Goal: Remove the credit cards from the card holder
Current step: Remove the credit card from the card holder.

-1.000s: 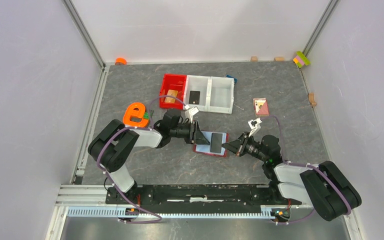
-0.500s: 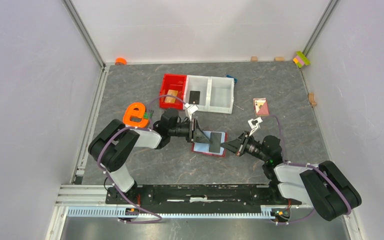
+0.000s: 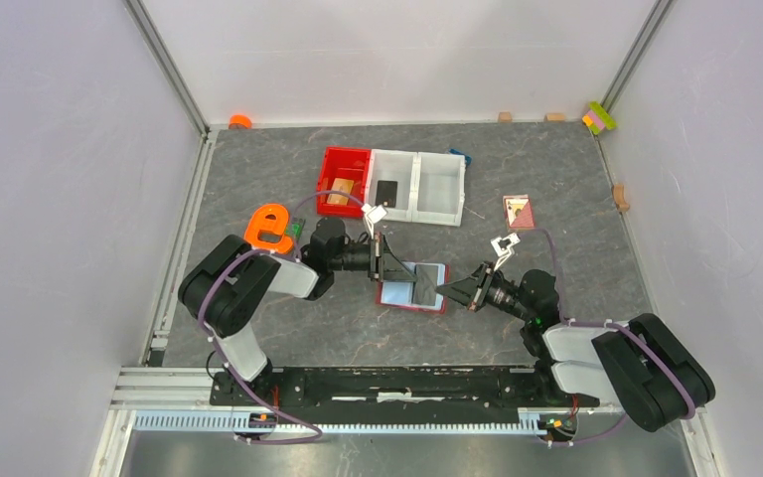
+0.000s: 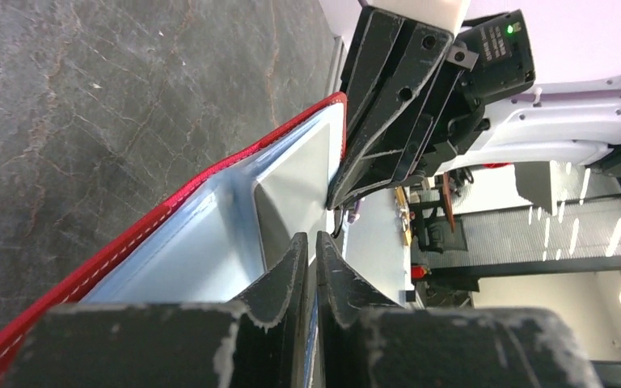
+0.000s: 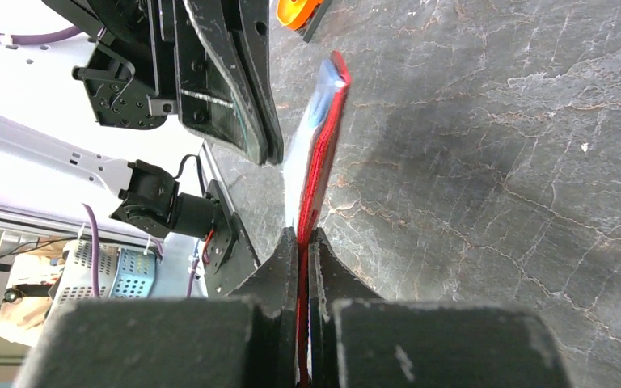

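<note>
The card holder (image 3: 400, 295) is held open above the table between my two arms, dark red outside with a pale blue lining (image 4: 186, 255). My right gripper (image 3: 444, 292) (image 5: 305, 232) is shut on its red right edge (image 5: 323, 137). My left gripper (image 3: 385, 270) (image 4: 310, 236) reaches in from the left, its jaws closed on the thin edge of a pale grey-blue credit card (image 4: 291, 190) that still sits in the holder. From above this card (image 3: 425, 287) looks dark. A tan-orange card (image 3: 336, 196) lies in the red bin, and a black card (image 3: 387, 191) in the white bin next to it.
The red bin (image 3: 344, 159) and two white bins (image 3: 440, 189) stand in a row behind the holder. An orange object (image 3: 270, 229) sits by the left arm. A pink-and-white patterned card (image 3: 519, 212) lies at the right. Small blocks (image 3: 599, 117) line the back wall.
My left gripper's jaws have closed on the card's edge. It has risen slightly, and the holder moved a little with it. The right gripper keeps its grip.
</note>
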